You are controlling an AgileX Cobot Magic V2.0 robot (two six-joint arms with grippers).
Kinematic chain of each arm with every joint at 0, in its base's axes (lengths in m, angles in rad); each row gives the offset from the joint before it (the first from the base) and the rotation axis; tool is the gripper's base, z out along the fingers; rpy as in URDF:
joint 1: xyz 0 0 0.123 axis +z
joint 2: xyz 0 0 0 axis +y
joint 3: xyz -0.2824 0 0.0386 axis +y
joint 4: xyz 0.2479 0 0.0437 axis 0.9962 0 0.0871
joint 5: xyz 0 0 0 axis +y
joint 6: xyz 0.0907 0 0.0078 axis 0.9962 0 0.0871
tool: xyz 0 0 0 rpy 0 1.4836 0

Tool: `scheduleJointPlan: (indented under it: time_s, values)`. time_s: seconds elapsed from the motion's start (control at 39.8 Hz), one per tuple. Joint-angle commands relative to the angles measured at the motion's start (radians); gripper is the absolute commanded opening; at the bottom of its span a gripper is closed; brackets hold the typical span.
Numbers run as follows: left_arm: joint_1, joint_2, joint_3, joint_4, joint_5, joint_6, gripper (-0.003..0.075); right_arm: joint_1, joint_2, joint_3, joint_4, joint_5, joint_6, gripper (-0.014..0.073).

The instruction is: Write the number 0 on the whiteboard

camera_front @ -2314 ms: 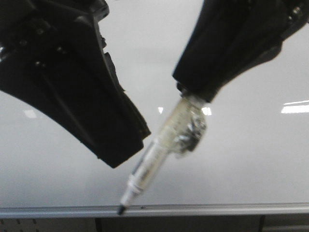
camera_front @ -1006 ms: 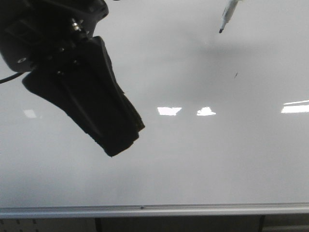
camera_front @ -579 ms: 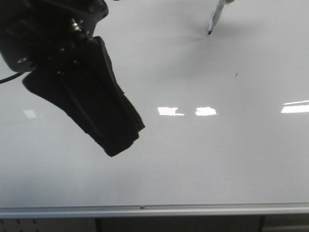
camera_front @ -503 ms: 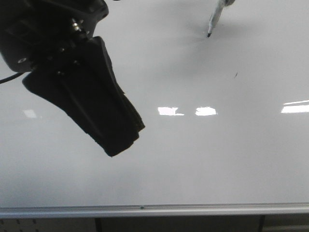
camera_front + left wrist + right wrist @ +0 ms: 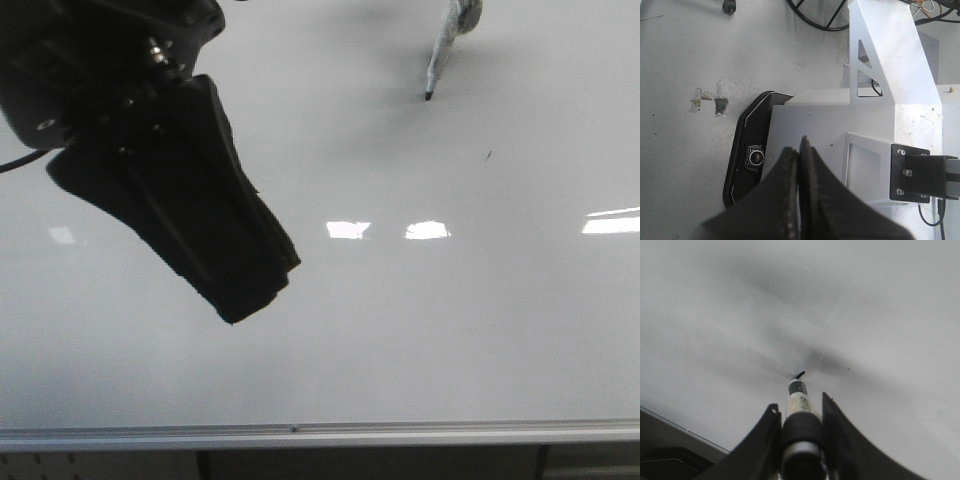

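Observation:
The whiteboard (image 5: 420,340) fills the front view, with its silver rail (image 5: 400,434) along the bottom; it also fills the right wrist view (image 5: 880,315). No number 0 shows on it. My right gripper (image 5: 799,402) is shut on a marker (image 5: 799,395). In the front view only the marker (image 5: 440,55) reaches in from the top. Its dark tip (image 5: 428,96) is at or very near the board surface; I cannot tell if it touches. My left gripper (image 5: 245,300) hangs shut and empty over the board's left side, its fingers (image 5: 790,165) pressed together.
A tiny dark stray tick mark (image 5: 488,154) lies below and right of the marker tip. Bright light reflections (image 5: 348,229) sit mid-board. The left wrist view shows a white machine frame (image 5: 890,60), a camera housing (image 5: 747,150) and grey floor.
The right arm with the marker has moved from the near rail to the far upper part of the board; in the last second the tip came down and left. The left gripper stays still.

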Motion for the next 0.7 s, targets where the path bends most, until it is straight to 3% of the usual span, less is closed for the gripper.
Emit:
scheduleJointPlan:
  time_s: [0.0, 0.43, 0.68]
  values:
    - [-0.006, -0.041, -0.031, -0.057, 0.010, 0.001, -0.0020, -0.004, -0.031, -0.031, -0.017, -0.068, 0.002, -0.0067]
    - [-0.006, -0.041, -0.031, -0.057, 0.010, 0.001, -0.0020, -0.006, 0.015, -0.031, -0.090, -0.040, 0.002, -0.0067]
    - [-0.006, -0.041, -0.031, -0.057, 0.010, 0.001, -0.0020, -0.060, -0.002, -0.051, -0.097, -0.045, 0.004, -0.0067]
